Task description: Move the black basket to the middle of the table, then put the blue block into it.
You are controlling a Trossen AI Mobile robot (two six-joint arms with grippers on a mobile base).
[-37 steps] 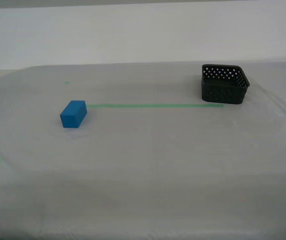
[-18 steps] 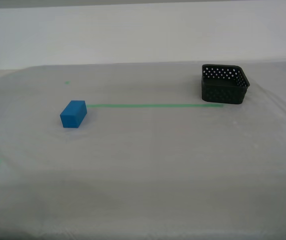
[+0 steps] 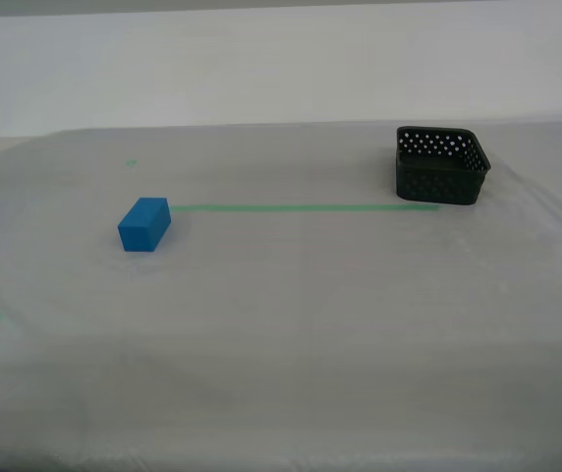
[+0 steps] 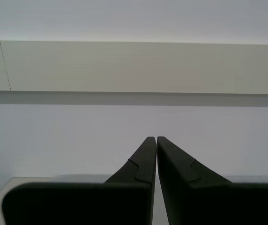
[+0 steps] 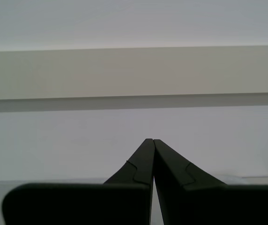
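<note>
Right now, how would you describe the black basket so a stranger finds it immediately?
Find the cloth-covered table and follow its green tape line toward the exterior view's right. At that end stands the black basket, square with hole-dotted walls, unlike the solid blue block at the other end.

Soft, even light fills the exterior view, and the pale table (image 3: 291, 295) looks slightly washed out and hazy, its cloth grain barely showing. The blue block (image 3: 144, 224) and the black basket (image 3: 440, 165) throw only faint, short shadows. In both wrist views the wall is bright and flat, while my first gripper (image 5: 152, 140) and my second gripper (image 4: 156, 138) show as dark, featureless shapes.
</note>
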